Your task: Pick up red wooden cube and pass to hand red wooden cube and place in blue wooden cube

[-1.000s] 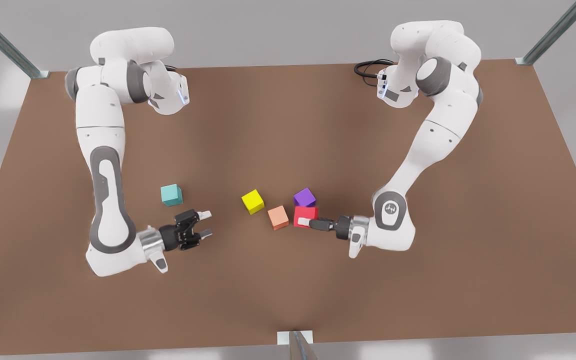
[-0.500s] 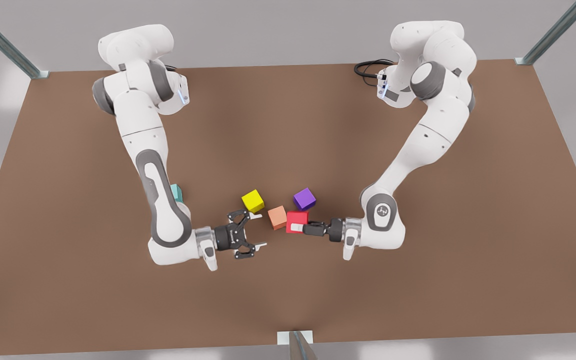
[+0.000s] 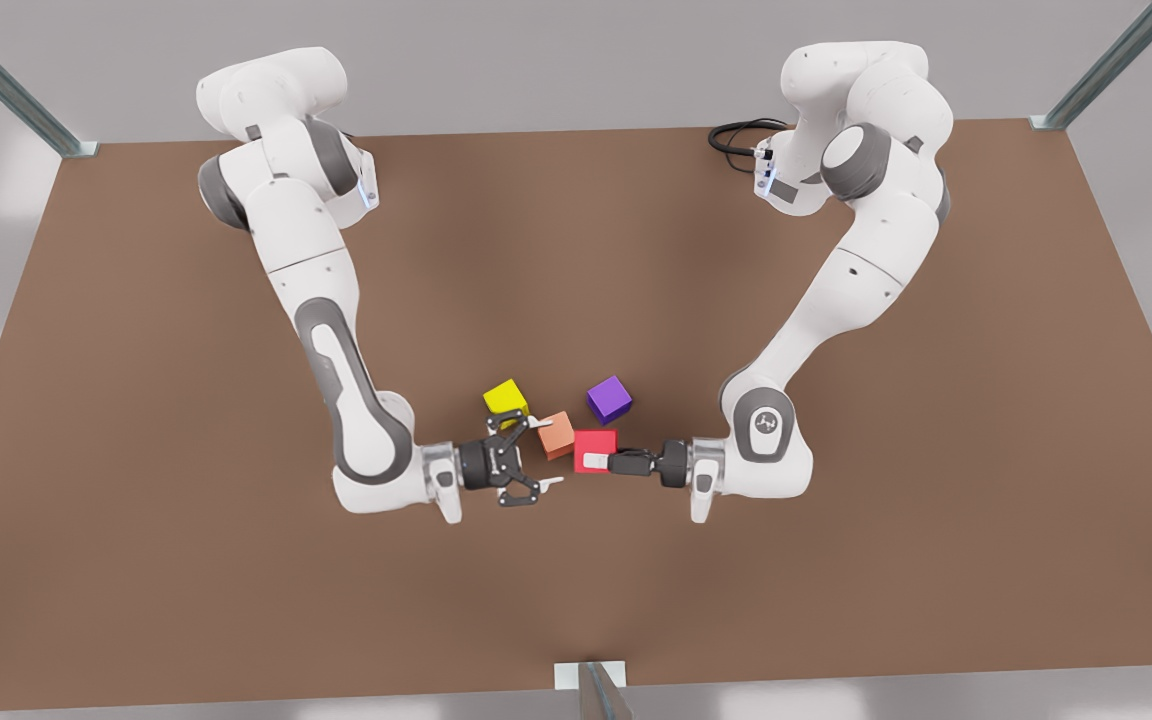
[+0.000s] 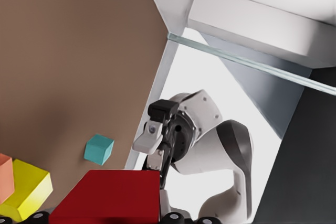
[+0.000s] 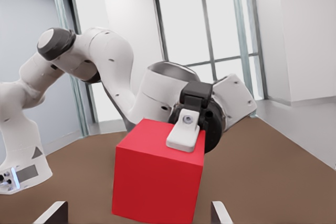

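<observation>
Brown flat tabletop is seen under both arms, and the handover is judged to be in its approach step. The left gripper, on the arm at the front view's right, is closed on the small bright red wooden cube. The cube is held above the table, and one white finger pad is seen pressed on its face in the right wrist view. The right gripper, on the arm at the front view's left, is spread wide and nothing is held in it. It is pointed straight at the cube, and the two grippers are faced nose to nose along one line across the table. The red cube lies just in front of the open fingers, between their tips as seen from the right wrist, but it is not yet enclosed. A short advance along this line is therefore judged to be needed before closing. The pale orange cube is seen just beside the open fingers in the front view, and the yellow cube and the purple cube are near. The small teal-blue wooden cube rests on the table well apart, on the right gripper's side.
</observation>
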Tool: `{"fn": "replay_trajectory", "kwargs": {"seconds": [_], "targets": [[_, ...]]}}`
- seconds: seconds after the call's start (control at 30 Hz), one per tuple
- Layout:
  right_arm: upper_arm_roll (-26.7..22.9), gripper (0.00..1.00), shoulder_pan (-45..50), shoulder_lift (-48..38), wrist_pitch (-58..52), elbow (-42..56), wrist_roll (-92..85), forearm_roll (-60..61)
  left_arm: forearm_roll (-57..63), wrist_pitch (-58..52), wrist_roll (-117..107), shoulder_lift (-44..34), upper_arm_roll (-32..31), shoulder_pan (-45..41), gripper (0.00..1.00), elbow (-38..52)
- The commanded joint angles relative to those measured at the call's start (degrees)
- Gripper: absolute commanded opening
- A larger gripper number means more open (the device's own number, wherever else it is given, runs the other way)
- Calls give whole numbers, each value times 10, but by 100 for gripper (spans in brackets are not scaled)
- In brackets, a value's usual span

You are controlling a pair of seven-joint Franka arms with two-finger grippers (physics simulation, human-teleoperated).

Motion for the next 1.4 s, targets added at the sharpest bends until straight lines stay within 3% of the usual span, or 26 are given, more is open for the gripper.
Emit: {"fn": "replay_trajectory", "kwargs": {"seconds": [0.0,0.73,0.77,0.87,1.0,1.03,1.07,1.27,1.37], "targets": [[6,100,2,-1,30,0,-142,6,-6,-3,93,-2,0,0,56,0],[56,99,30,9,177,21,-131,12,-10,-2,89,1,0,0,56,-2],[56,96,30,9,181,21,-131,13,-10,-2,88,1,0,0,56,-2],[56,53,31,9,181,21,-132,14,-12,-1,78,1,0,-1,56,-2],[56,53,31,8,182,21,-132,14,-13,0,74,2,0,-3,56,-2],[56,53,31,8,182,21,-132,14,-12,-2,81,5,0,-3,91,-1],[56,53,31,8,182,21,-132,14,-12,-3,87,7,0,-3,100,-2],[56,53,28,7,180,19,-132,12,-6,-13,47,1,0,12,100,-1],[51,53,5,7,160,10,-137,-8,73,-127,47,-4,0,97,100,-1]]}}
